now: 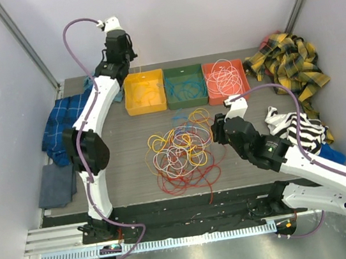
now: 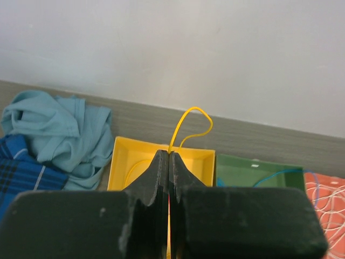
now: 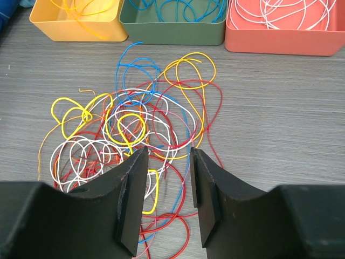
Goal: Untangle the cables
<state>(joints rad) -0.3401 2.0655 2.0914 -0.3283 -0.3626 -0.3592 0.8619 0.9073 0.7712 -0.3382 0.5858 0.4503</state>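
**Two-arm cable sorting, overhead and wrist views.** The left gripper (image 2: 168, 154) is shown clamped on a yellow cable (image 2: 192, 120), which is held above the yellow bin (image 2: 122, 157). The strand is run lengthwise between the closed fingers. Its free loop is directed upward in the wrist view, toward the back wall, and is bent over to the right. The right gripper (image 3: 168, 152) is held with fingers apart and nothing between them, high above the table, at the right edge of the tangle of cables (image 3: 135, 127). The tangle is spread in front of the bins and is slightly longer from near to far. In the green bin (image 3: 172, 35) blue cables (image 3: 178, 11) are contained; in the orange-red bin (image 3: 280, 42), white cables (image 3: 280, 11).
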